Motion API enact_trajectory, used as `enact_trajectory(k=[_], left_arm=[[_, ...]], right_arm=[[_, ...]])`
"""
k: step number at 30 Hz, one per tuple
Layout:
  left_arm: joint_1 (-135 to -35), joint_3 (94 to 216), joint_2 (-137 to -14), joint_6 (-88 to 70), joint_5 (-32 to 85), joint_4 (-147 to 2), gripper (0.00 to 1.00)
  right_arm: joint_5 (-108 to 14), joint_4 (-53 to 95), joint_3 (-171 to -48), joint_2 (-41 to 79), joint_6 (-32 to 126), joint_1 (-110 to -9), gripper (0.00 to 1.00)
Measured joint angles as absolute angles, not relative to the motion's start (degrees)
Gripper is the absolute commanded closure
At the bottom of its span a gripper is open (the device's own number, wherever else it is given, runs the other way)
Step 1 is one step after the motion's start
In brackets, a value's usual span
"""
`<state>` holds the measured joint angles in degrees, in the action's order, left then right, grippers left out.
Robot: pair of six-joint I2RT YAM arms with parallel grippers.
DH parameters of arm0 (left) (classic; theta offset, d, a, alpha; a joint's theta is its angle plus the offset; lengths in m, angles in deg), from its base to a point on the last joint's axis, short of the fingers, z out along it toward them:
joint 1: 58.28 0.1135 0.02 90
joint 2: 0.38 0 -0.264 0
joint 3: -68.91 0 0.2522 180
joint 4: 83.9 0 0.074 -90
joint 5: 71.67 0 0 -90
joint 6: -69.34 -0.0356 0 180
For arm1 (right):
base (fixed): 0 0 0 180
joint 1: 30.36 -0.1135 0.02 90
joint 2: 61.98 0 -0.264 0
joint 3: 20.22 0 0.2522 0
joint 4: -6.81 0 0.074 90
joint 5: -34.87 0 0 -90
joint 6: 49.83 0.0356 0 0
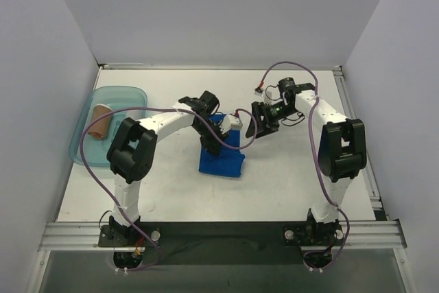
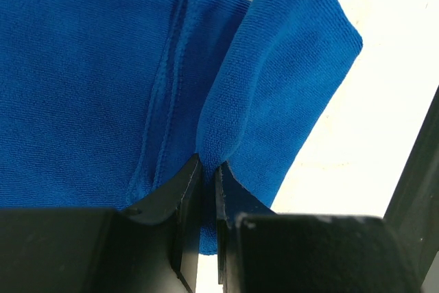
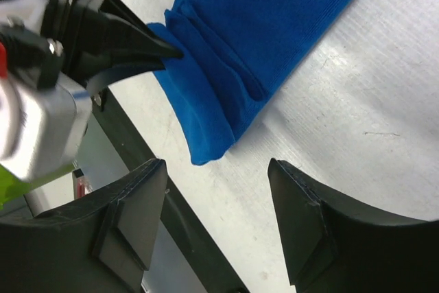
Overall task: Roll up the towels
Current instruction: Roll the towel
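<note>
Left wrist: your left gripper point(image 2: 208, 166) pinches a fold of the blue towel point(image 2: 82, 66) (edge raised); your right gripper point(image 3: 216, 173) gapes wide nearby

White table point(image 1: 288, 183), blue towel point(image 1: 223, 162) near centre, clear teal tray point(image 1: 129, 101) at left edge

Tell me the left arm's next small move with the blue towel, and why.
Probably turn the pinched edge over the flat cloth: the left gripper is shut on a raised fold of the blue towel, and the right gripper hangs open, off it.
</note>
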<state>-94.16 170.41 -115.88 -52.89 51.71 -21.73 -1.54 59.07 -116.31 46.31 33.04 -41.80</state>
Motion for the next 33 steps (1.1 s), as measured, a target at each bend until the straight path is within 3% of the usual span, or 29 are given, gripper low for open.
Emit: enact_trajectory(k=[11,24,33], left_arm=[[-89.9,170.0,-116.2,-50.6,53.8,-22.4,0.93],[-86.6,166.9,-116.2,-45.5,53.8,-26.8,0.9],[-85.2,165.6,-117.1,-42.2,55.3,-29.9,0.9]], right_arm=[[0.8,59.0,-118.2,48.2,33.1,-42.5,0.56],[2.0,57.0,-120.5,52.1,35.2,-46.9,0.65],[3.9,56.0,-115.3,51.9,36.5,-48.1,0.69]])
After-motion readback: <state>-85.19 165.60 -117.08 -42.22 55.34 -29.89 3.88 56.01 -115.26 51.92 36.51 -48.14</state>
